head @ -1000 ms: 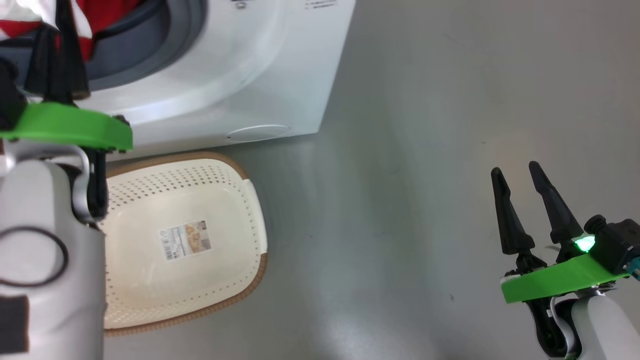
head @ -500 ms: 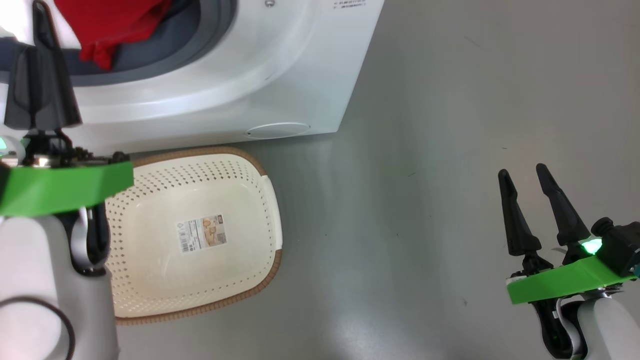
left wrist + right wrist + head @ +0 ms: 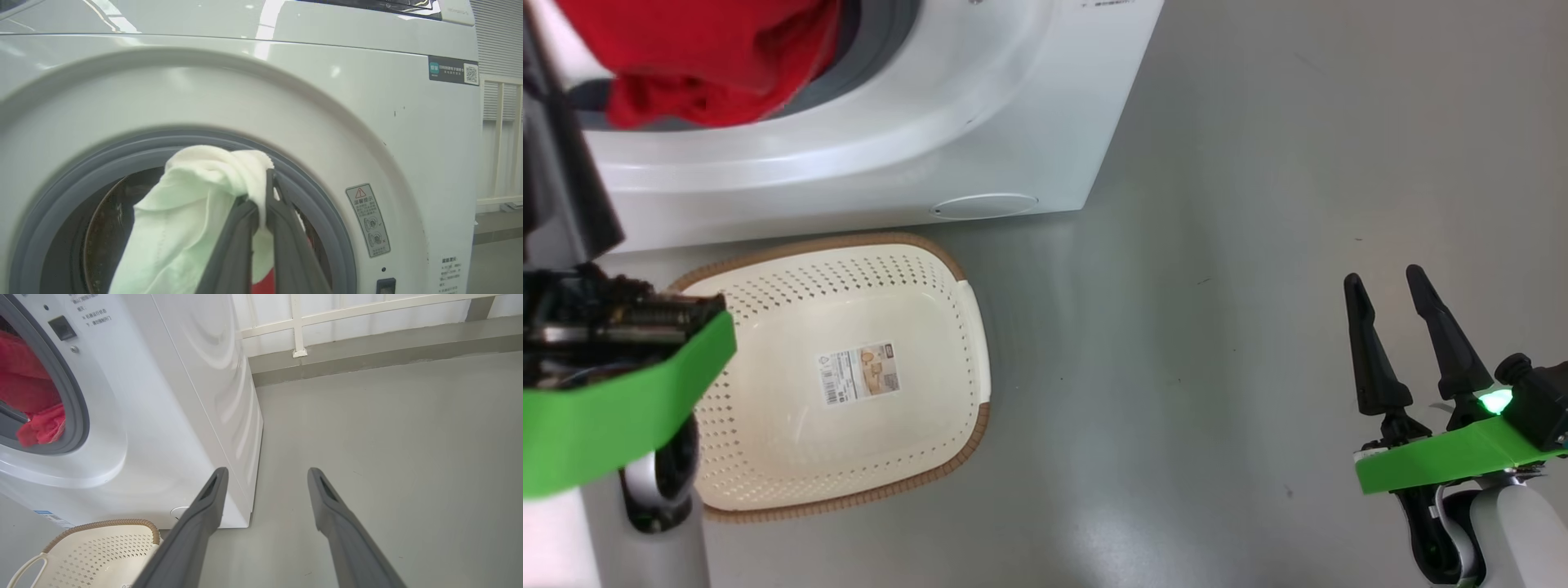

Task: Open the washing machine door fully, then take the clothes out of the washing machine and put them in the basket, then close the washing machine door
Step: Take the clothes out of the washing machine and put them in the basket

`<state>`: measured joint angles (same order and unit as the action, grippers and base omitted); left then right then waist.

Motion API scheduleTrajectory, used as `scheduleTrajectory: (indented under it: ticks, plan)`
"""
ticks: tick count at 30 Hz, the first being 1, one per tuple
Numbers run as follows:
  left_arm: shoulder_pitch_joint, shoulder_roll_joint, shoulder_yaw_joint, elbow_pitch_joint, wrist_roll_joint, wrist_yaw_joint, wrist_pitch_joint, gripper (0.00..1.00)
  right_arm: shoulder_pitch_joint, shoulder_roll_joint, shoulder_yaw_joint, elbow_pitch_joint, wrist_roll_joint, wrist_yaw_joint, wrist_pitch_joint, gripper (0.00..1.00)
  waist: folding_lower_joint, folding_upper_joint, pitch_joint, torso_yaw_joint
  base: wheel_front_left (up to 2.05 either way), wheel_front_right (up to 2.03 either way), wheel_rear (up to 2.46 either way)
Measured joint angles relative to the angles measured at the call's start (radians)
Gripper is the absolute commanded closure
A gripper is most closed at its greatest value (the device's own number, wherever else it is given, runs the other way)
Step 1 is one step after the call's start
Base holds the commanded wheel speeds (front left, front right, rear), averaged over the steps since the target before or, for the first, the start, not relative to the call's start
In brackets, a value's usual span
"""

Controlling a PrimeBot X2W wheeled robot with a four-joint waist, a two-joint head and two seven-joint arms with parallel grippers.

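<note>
Left claw (image 3: 261,194), seen from its own wrist camera, is pinched tight on a fold of white cloth (image 3: 192,192). Its two dark fingers (image 3: 233,245) meet around the fabric with almost no gap. The cloth bunches above the fingertips and drapes down to the left, in front of the round opening of the washing machine (image 3: 980,106). A sliver of red shows low between the fingers. The grey rubber gasket (image 3: 327,228) rings the opening behind the cloth.

From the head camera, a red garment (image 3: 703,57) spills over the lower lip of the opening. Just in front of the machine, a cream perforated basket (image 3: 768,302) with a brown rim stands on the grey floor (image 3: 1217,245). A paper label (image 3: 859,373) lies on its bottom.

Right claw (image 3: 1384,278) hangs well apart to the right, above bare floor. Its fingers are spread wide, with nothing between them and touching nothing.
</note>
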<state>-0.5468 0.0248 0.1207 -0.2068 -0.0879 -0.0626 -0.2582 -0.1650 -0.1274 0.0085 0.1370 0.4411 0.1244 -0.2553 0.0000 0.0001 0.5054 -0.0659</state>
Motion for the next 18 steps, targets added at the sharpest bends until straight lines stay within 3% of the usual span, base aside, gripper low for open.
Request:
scheduleTrajectory:
  ticks: [6, 18]
  plan:
    - [0.035, 0.000, -0.039, -0.035, 0.000, 0.028, 0.000, 1.00, 0.000, 0.000, 0.002, 0.000, 0.000, 0.000, 0.000, 0.00, 0.0000, 0.0000, -0.001, 0.006, 0.00, 0.00, 0.00]
    - [0.080, 0.001, -0.067, 0.213, -0.019, 0.026, 0.000, 1.00, 0.000, 0.001, 0.015, 0.002, 0.000, 0.000, 0.000, 0.00, 0.0000, 0.0000, -0.004, -0.011, 0.00, 0.00, 0.00]
